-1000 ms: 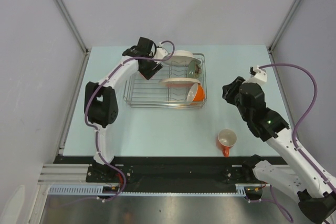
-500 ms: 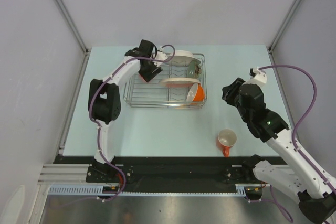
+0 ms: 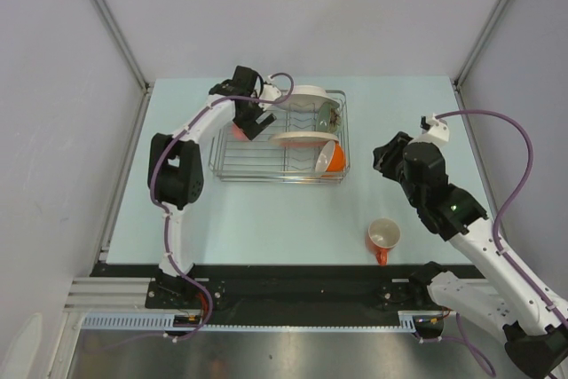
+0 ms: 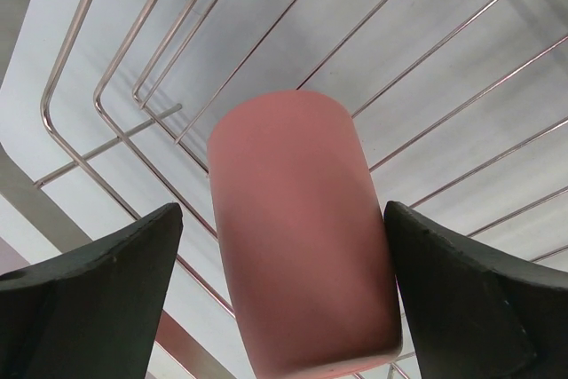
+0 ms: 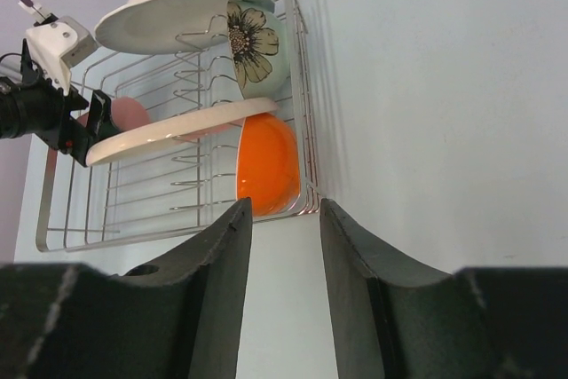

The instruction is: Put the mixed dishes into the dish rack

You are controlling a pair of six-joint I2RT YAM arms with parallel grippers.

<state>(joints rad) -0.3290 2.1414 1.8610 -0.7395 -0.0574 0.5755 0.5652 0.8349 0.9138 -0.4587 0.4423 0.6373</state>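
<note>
The pink cup (image 4: pixel 293 246) sits tilted between my left gripper's (image 4: pixel 284 210) fingers over the wire dish rack (image 4: pixel 89 104). The left finger (image 4: pixel 133 264) stands clear of it and the right finger (image 4: pixel 444 281) is at its side. From above, the left gripper (image 3: pixel 249 122) is over the rack's (image 3: pixel 266 175) back left corner, with the cup (image 3: pixel 238 131) showing just below it. The white plate (image 3: pixel 306 95), the cream plate (image 3: pixel 297 138) and the orange bowl (image 3: pixel 332 159) stand in the rack. The orange mug (image 3: pixel 383 236) stands on the table. My right gripper (image 3: pixel 383 155) is slightly open and empty, right of the rack.
A pale green cup with a flower print (image 5: pixel 253 46) stands in the rack between the white plate (image 5: pixel 173 6) and the cream plate (image 5: pixel 169 135), above the orange bowl (image 5: pixel 266 166). Grey walls close in the table on three sides.
My left gripper has shifted slightly left and down over the rack's back left corner, and the pink cup now shows beneath it. The right arm has barely moved.
</note>
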